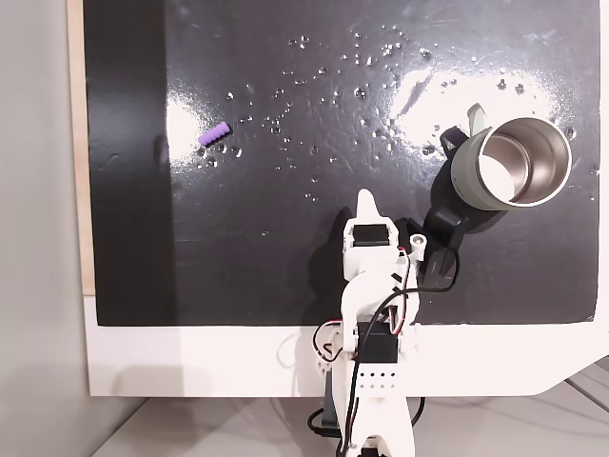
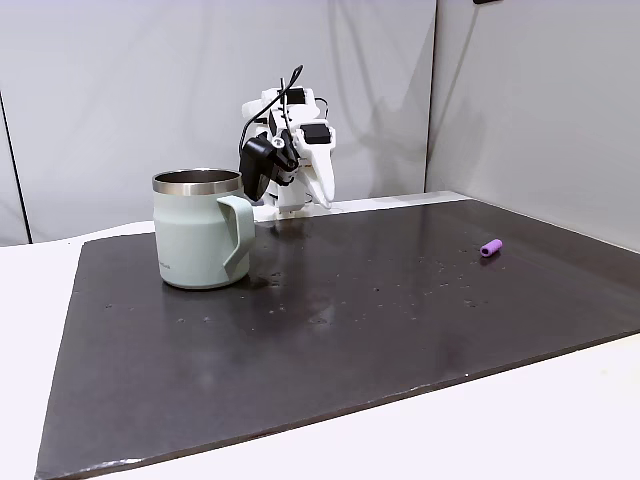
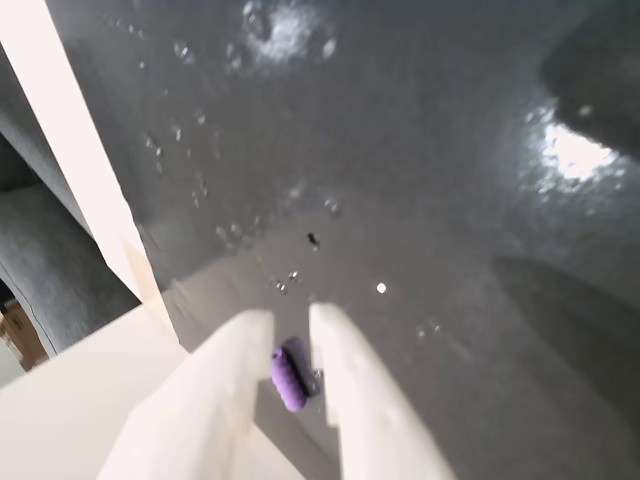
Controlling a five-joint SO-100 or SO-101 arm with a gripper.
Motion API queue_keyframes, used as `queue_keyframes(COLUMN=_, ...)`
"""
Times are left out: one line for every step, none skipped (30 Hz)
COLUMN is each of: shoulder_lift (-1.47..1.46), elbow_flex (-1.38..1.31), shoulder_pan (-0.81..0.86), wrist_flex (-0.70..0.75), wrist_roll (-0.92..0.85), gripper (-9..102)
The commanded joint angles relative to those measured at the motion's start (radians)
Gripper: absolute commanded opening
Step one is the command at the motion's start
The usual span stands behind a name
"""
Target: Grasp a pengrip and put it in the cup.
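Marked cup (image 2: 200, 240), distant pengrip (image 2: 490, 248)

Just a shiny black mat on a white table, nothing fancy.

The black mat (image 1: 314, 276) covers most of the white table (image 1: 190, 362) and is glossy enough to bounce bright glare; it's speckled with little droplets (image 1: 366, 57), mostly toward the far side in a fixed view. A thin wooden strip (image 1: 76, 143) runs along its left edge there. Plain pale wall panels (image 2: 150, 90) stand behind in a fixed view.
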Motion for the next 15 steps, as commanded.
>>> queue_keyframes(shoulder_lift=-0.072, elbow_flex=-0.152, shoulder_pan=-0.041, wrist_flex=0.012, wrist_roll=-0.034, gripper=0)
queue_keyframes(shoulder_lift=-0.133, elbow_flex=-0.207, shoulder_pan=-0.052, wrist_flex=0.017, wrist_roll=-0.034, gripper=0)
queue_keyframes(shoulder_lift=-0.207, elbow_flex=-0.27, shoulder_pan=-0.063, wrist_flex=0.02, wrist_roll=-0.031, gripper=0)
queue_keyframes(shoulder_lift=-0.284, elbow_flex=-0.339, shoulder_pan=-0.071, wrist_flex=0.026, wrist_roll=-0.023, gripper=0)
queue_keyframes(shoulder_lift=-0.359, elbow_flex=-0.413, shoulder_pan=-0.075, wrist_flex=0.038, wrist_roll=-0.012, gripper=0)
queue_keyframes(shoulder_lift=-0.433, elbow_flex=-0.486, shoulder_pan=-0.084, wrist_flex=0.054, wrist_roll=-0.005, gripper=0)
queue_keyframes(shoulder_lift=-0.502, elbow_flex=-0.566, shoulder_pan=-0.095, wrist_flex=0.075, wrist_roll=-0.005, gripper=0)
queue_keyframes(shoulder_lift=-0.565, elbow_flex=-0.644, shoulder_pan=-0.106, wrist_flex=0.101, wrist_roll=-0.005, gripper=1)
queue_keyframes(shoulder_lift=-0.627, elbow_flex=-0.721, shoulder_pan=-0.12, wrist_flex=0.132, wrist_roll=-0.005, gripper=4)
queue_keyframes(shoulder_lift=-0.687, elbow_flex=-0.792, shoulder_pan=-0.135, wrist_flex=0.161, wrist_roll=-0.008, gripper=6)
queue_keyframes(shoulder_lift=-0.741, elbow_flex=-0.857, shoulder_pan=-0.15, wrist_flex=0.189, wrist_roll=-0.008, gripper=9)
queue_keyframes(shoulder_lift=-0.792, elbow_flex=-0.916, shoulder_pan=-0.167, wrist_flex=0.213, wrist_roll=-0.015, gripper=13)
queue_keyframes(shoulder_lift=-0.836, elbow_flex=-0.968, shoulder_pan=-0.183, wrist_flex=0.233, wrist_roll=-0.018, gripper=17)
queue_keyframes(shoulder_lift=-0.876, elbow_flex=-1.015, shoulder_pan=-0.196, wrist_flex=0.255, wrist_roll=-0.018, gripper=19)
queue_keyframes(shoulder_lift=-0.917, elbow_flex=-1.06, shoulder_pan=-0.212, wrist_flex=0.276, wrist_roll=-0.018, gripper=22)
